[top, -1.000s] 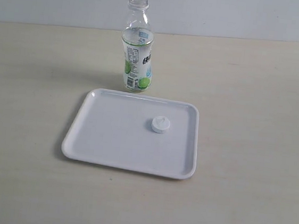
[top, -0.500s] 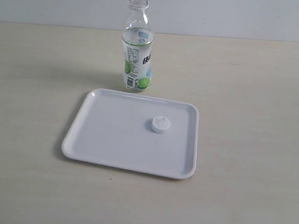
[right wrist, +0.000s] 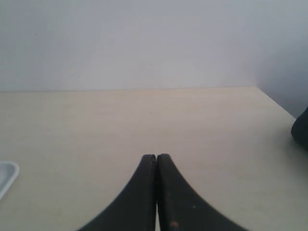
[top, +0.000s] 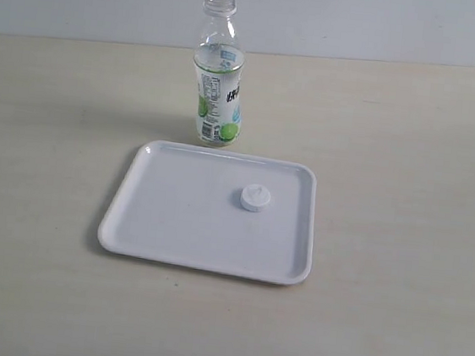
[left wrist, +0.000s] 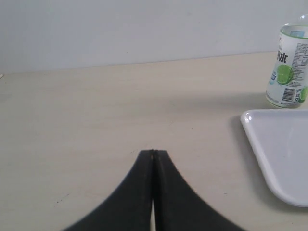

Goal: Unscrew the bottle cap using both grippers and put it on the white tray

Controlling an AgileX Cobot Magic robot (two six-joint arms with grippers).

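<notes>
The bottle stands upright and uncapped behind the white tray. The small white bottle cap lies on the tray, right of its middle. Neither arm shows in the exterior view. In the left wrist view my left gripper is shut with nothing in it, over bare table, well apart from the tray's corner and the bottle. My right gripper is shut and empty too, with only a tray corner at the edge of its view.
The pale wooden tabletop spreads all round the tray, with a light wall behind. A dark object sits at the edge of the right wrist view near the table's end.
</notes>
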